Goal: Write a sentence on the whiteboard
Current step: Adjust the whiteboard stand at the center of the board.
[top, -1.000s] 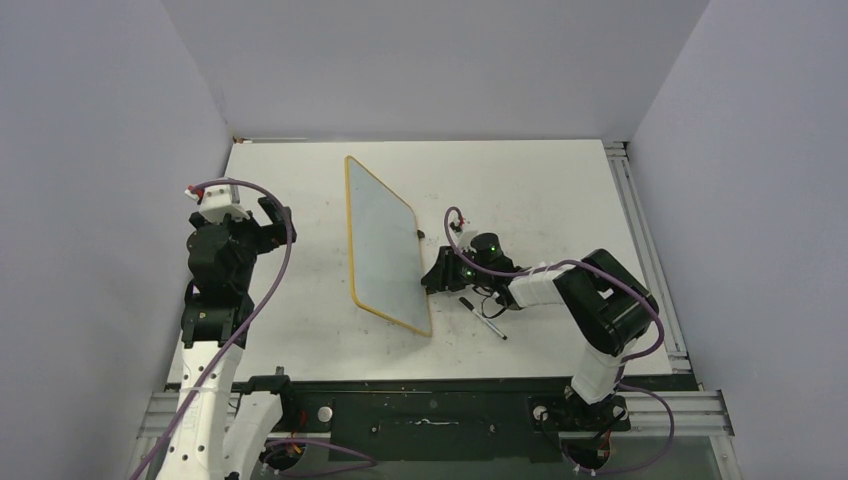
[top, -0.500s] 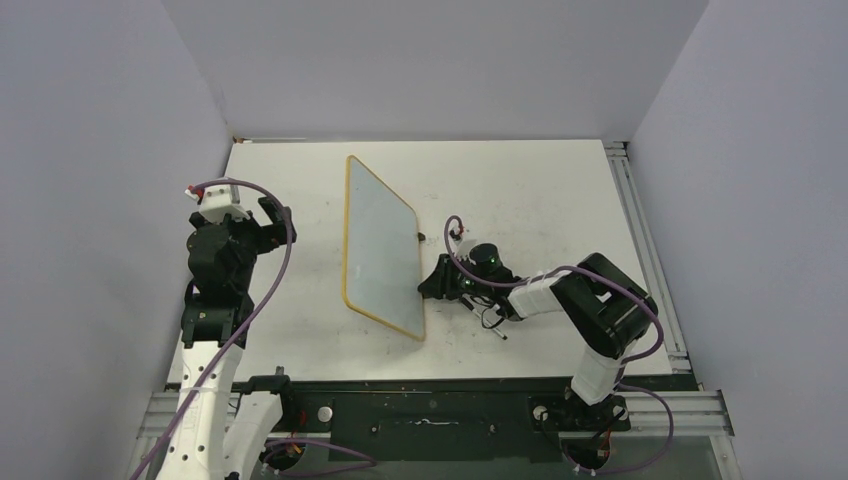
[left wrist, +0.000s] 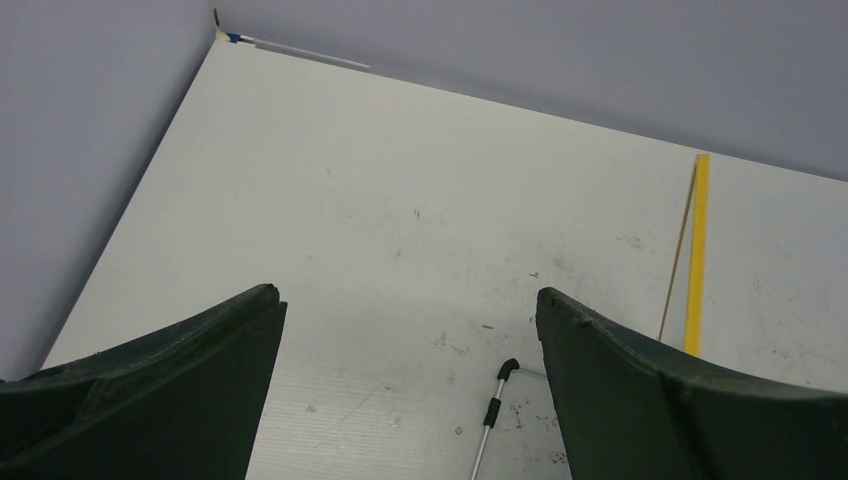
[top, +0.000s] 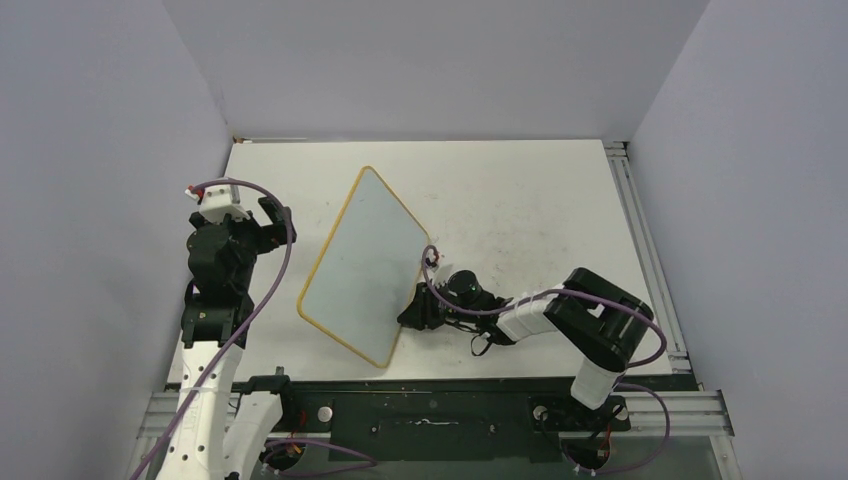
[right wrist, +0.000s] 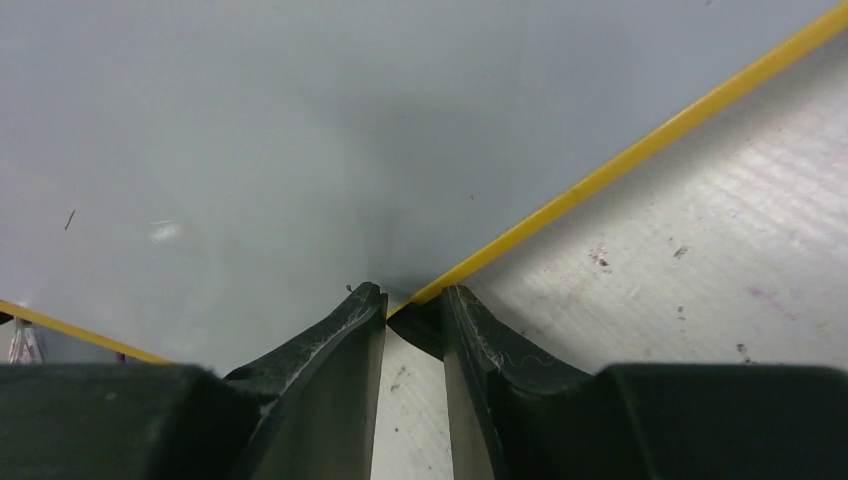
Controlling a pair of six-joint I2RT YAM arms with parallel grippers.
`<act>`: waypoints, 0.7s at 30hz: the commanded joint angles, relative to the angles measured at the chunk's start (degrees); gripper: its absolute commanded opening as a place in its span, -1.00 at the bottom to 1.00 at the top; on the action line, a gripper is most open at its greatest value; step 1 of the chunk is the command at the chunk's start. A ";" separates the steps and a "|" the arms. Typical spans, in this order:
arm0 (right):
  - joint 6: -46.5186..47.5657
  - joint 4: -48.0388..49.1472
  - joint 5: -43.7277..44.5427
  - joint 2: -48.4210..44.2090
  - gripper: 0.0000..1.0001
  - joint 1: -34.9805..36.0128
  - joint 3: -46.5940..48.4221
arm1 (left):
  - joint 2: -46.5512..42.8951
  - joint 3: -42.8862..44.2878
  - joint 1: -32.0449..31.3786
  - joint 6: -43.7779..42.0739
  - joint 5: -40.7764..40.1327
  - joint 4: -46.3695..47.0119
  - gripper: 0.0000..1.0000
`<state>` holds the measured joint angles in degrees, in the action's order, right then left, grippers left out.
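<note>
The whiteboard (top: 365,265) lies tilted on the table, pale grey with a thin yellow frame. No sentence shows on it; its face looks blank in the top view and in the right wrist view (right wrist: 300,130). My right gripper (top: 410,313) is at the board's near right edge. In the right wrist view its jaws (right wrist: 415,300) are nearly closed, pinching the yellow frame (right wrist: 640,150) and a small black piece at the tips. My left gripper (top: 270,215) is open and empty, held left of the board, and shows open in its wrist view (left wrist: 405,300).
A thin silver rod with black sleeves (left wrist: 492,410) lies on the scuffed white table (top: 540,200) in front of the left gripper. The board's yellow edge (left wrist: 697,250) shows to its right. Grey walls enclose the table; a metal rail (top: 640,230) runs along the right edge.
The right gripper has moved toward the near left, dragging the board's right edge. The board has swung, its near end now further left. The marker beside the right arm no longer shows.
</note>
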<state>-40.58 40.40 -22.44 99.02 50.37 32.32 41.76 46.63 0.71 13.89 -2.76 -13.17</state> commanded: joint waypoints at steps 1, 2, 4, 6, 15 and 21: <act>0.25 0.61 1.34 -4.30 -0.41 2.89 -0.99 | 0.04 0.48 -0.19 -0.62 -0.55 1.67 0.92; 0.91 -0.67 2.28 -5.39 -0.39 2.97 -1.02 | 0.12 0.48 -0.22 -0.62 -0.57 1.59 0.92; 2.87 -4.42 4.47 -8.45 -0.31 2.98 -0.79 | 0.16 0.56 -0.23 -0.70 -0.70 1.43 0.92; 5.64 -9.48 6.58 -11.91 -0.21 2.97 0.06 | 0.15 0.73 -0.21 -0.67 -0.67 1.30 0.92; 17.24 -23.78 9.43 -24.72 0.04 -5.70 -0.16 | 0.32 1.20 -0.25 -1.12 -1.44 0.21 0.92; 23.98 -23.78 6.75 -24.65 0.08 -13.54 0.58 | -0.64 0.41 -0.20 -1.36 -2.08 -0.37 0.92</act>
<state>-23.11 17.12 -14.28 74.39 39.59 31.73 42.19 46.63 0.71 13.30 -3.81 -14.00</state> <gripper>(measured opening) 0.536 0.961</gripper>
